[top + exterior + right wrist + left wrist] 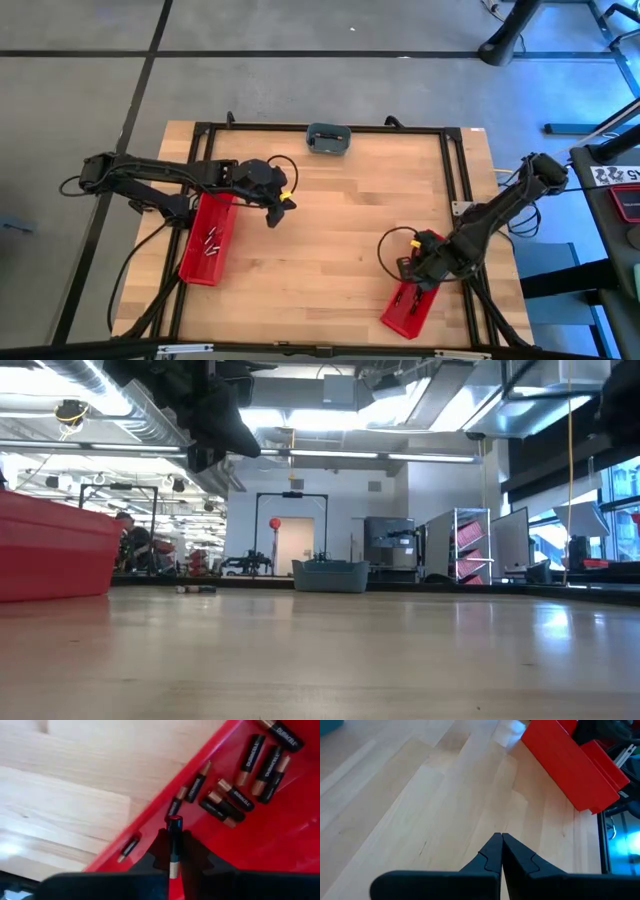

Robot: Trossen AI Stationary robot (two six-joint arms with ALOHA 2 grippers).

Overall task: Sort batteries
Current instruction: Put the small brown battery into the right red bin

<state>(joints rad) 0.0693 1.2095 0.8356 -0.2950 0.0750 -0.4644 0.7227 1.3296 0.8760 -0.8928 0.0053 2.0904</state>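
My right gripper (pixel 174 851) hangs over the near-right red bin (pixel 408 308) and is shut on a dark battery (pixel 174 837) with a red end. Several dark and copper batteries (pixel 240 775) lie flat on that bin's floor (pixel 280 835). My left gripper (pixel 500 842) is shut and empty above bare table, just right of the left red bin (pixel 205 245). That bin holds a few batteries (pixel 212 243). In the high view my left gripper (pixel 276 207) and my right gripper (pixel 415 272) stand far apart. My right gripper pinches the battery between its two fingers, around the battery's middle and copper-coloured end (pixel 173 865). The battery lies along the fingers, and its red end (pixel 174 822) sticks out past the fingertips. It is lifted clear above the bin's wall (pixel 150 827).
A grey-blue dish (pixel 328 138) stands at the middle of the table's far edge and also shows in the low view (pixel 328 574). A dark frame (pixel 455 170) runs around the wooden table top. Bare wood (pixel 330 230) lies between the two bins.
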